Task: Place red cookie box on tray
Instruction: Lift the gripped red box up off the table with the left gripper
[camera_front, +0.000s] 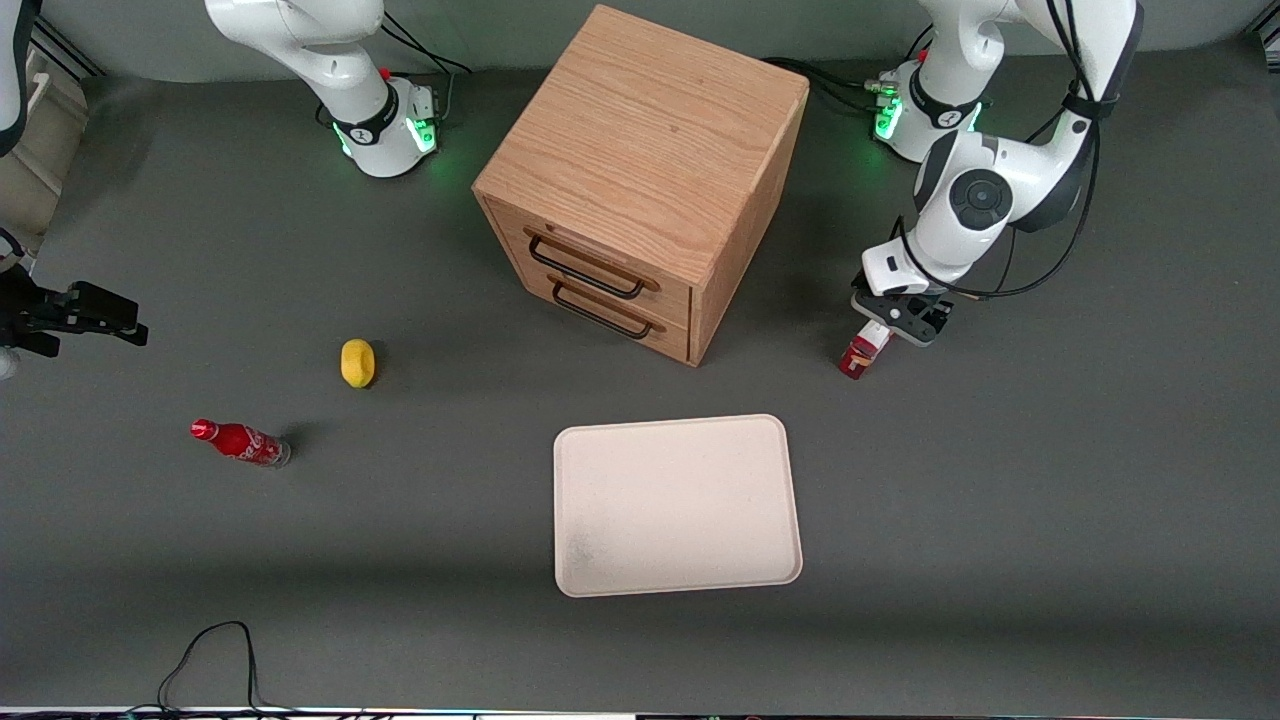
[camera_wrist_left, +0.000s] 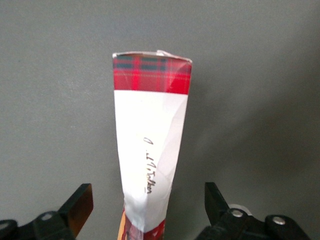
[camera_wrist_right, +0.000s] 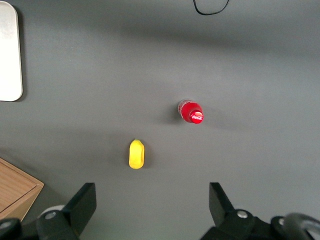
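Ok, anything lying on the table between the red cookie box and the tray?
No. In the front view only bare grey table separates the red cookie box from the tray. The gripper sits over the box, jaws open.

Glossy cardboard red cookie box (camera_wrist_left: 150, 150) with creased white paper patch; smooth matt tray (camera_front: 676, 505); grained wooden cabinet (camera_front: 640, 150).

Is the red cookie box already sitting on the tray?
No, the red cookie box stands on the table beside the drawer cabinet, under the open hand, and the tray holds nothing.
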